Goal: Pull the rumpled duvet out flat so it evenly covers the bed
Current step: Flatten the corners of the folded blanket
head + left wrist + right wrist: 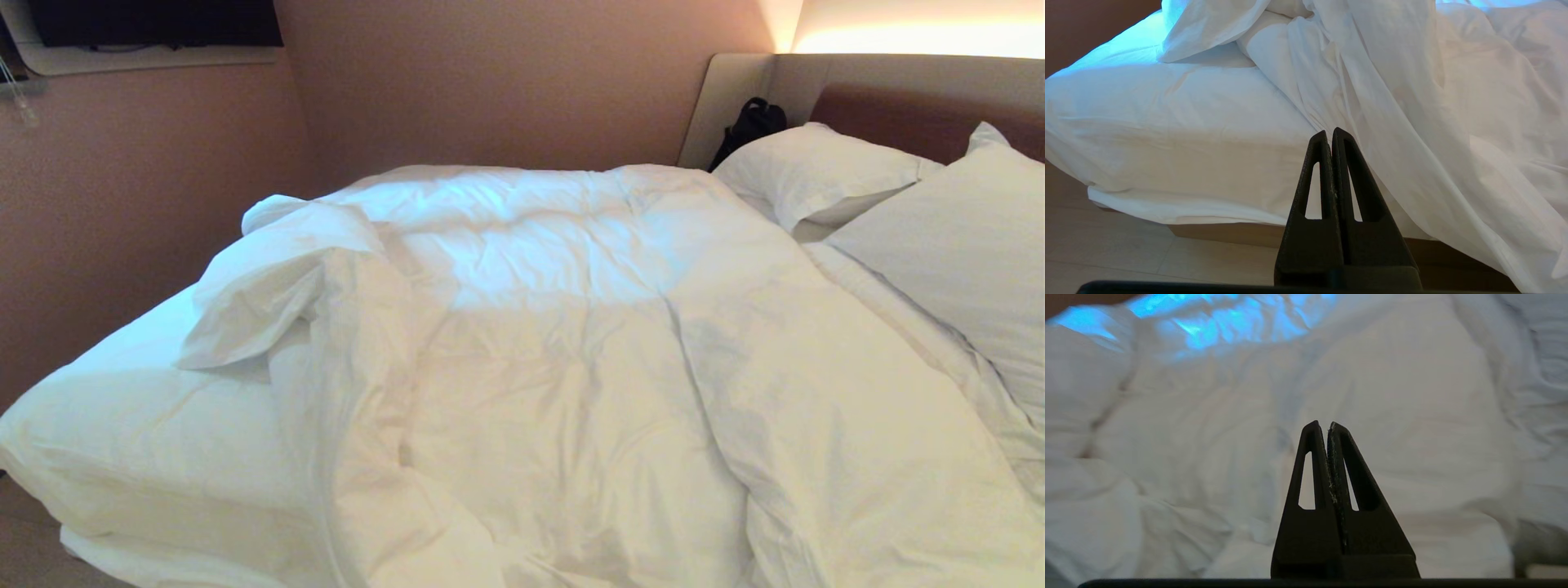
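Duvet is bunched toward the right and middle of the bed, wrinkled all over, with its left edge folded back on itself into a thick flap near the far-left corner. That leaves a strip of bare fitted sheet exposed along the bed's left side, down to the near-left corner. Near edge of the duvet hangs over the side of the mattress toward the robot. Two pillows sit at the headboard on the right, the duvet's edge running up against them; a dark bag is wedged in the corner behind them. Neither arm is in the head view. Left gripper is clenched, fingers pressed together, empty, held off the near-left corner of the bed where sheet meets hanging duvet, wooden base and floor below. Right gripper is also clenched and empty, hovering over the duvet's puffy surface, not clearly touching it.
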